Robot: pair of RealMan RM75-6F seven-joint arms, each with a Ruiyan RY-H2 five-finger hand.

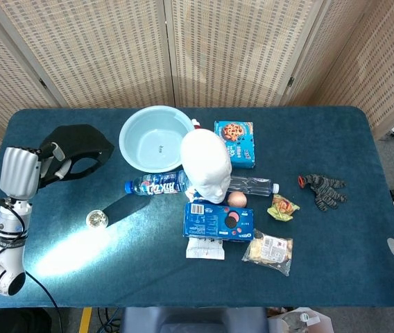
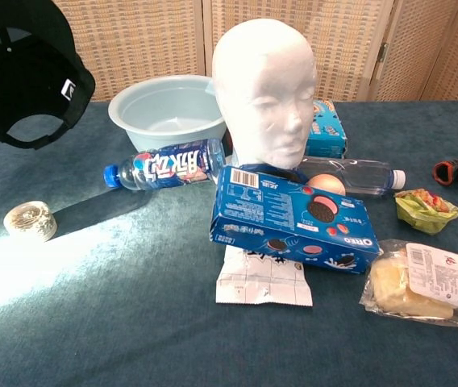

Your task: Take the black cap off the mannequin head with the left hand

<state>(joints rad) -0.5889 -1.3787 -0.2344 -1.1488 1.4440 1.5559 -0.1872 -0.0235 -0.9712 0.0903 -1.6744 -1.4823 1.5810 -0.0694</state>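
Observation:
My left hand holds the black cap in the air over the far left of the table. In the chest view the cap hangs at the upper left, opening toward the camera, and the hand itself is out of that frame. The white mannequin head stands bare and upright at the table's middle, also plain in the chest view. The right hand shows only at the right edge of the head view.
A light blue bowl sits behind a Pepsi bottle. An Oreo box, a cookie box, a clear bottle, snack packets, a glove and a small round tape roll lie around the head.

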